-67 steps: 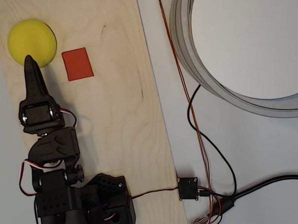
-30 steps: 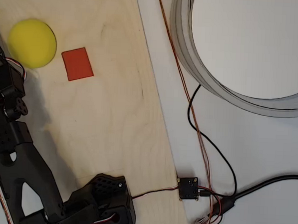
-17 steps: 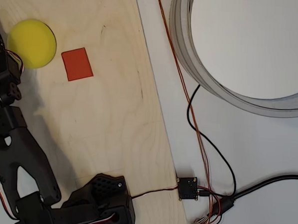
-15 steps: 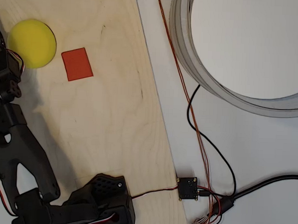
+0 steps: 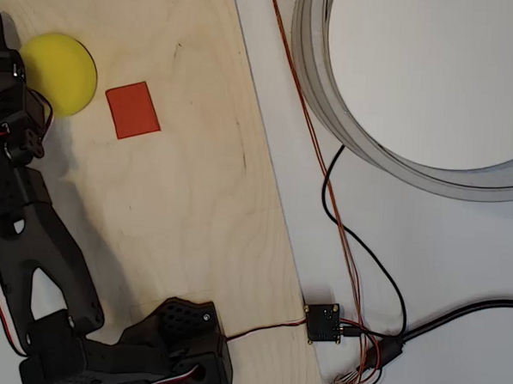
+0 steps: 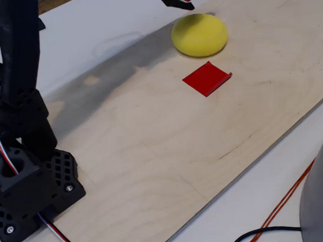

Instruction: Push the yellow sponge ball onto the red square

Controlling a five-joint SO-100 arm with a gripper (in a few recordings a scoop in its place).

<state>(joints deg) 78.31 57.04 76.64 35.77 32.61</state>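
The yellow sponge ball (image 5: pixel 63 72) is seen near the upper left corner of a pale wooden board (image 5: pixel 179 196) in the overhead view. The red square (image 5: pixel 133 110) lies flat on the board just beside the ball, to its lower right in that view, with a narrow strip of bare wood between them. In the fixed view the ball (image 6: pixel 200 34) sits beyond the red square (image 6: pixel 206 78), and one edge of the square is curled up slightly off the wood.

The black arm (image 5: pixel 15 197) is raised along the left edge of the overhead view, its upper end overlapping the left side of the ball. Its base (image 6: pixel 21 186) stands on the near corner of the board in the fixed view. Whether the fingers are released or clenched cannot be told, since they are not clearly shown; only a dark part of the arm's end is seen at the top edge of the fixed view, above and left of the ball.

The board rests on a white counter (image 5: pixel 424 278). A large grey ring (image 5: pixel 330 110), black cables (image 5: pixel 364 266) and a thin orange wire (image 5: pixel 304 108) lie to the right. No readable writing or labels can be made out.
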